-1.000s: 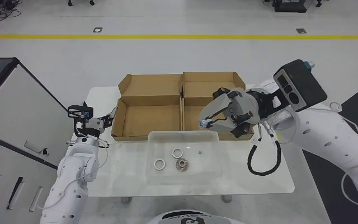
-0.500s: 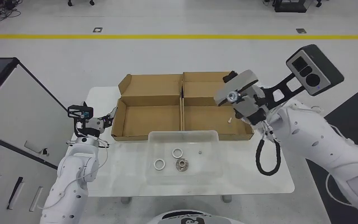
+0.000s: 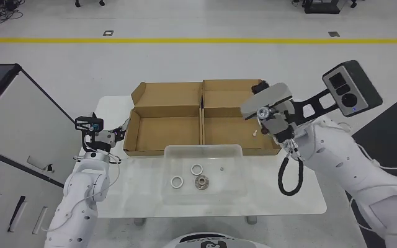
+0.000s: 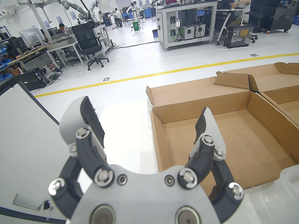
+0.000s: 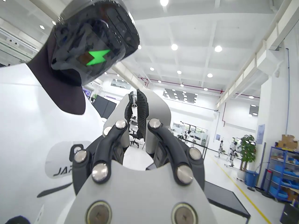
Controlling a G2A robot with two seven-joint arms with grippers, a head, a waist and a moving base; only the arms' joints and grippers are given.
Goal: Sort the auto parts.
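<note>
White table (image 3: 267, 199) is carrying two open brown cardboard boxes (image 3: 167, 133) and a clear plastic tray (image 3: 229, 186) of white rings (image 3: 196, 168). I'm watching my right gripper (image 5: 135, 96), raised over the right-hand box, pinching a small threaded metal bolt (image 5: 133, 100); the left gripper (image 4: 146, 107) is hanging wide open, empty, beside the other.

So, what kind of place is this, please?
Probably a robotics lab in a large factory-style hall. Signs of this are a yellow floor line, robot arms mounted on a frame, humanoid robots standing on the floor, and shelves of blue bins.
</note>
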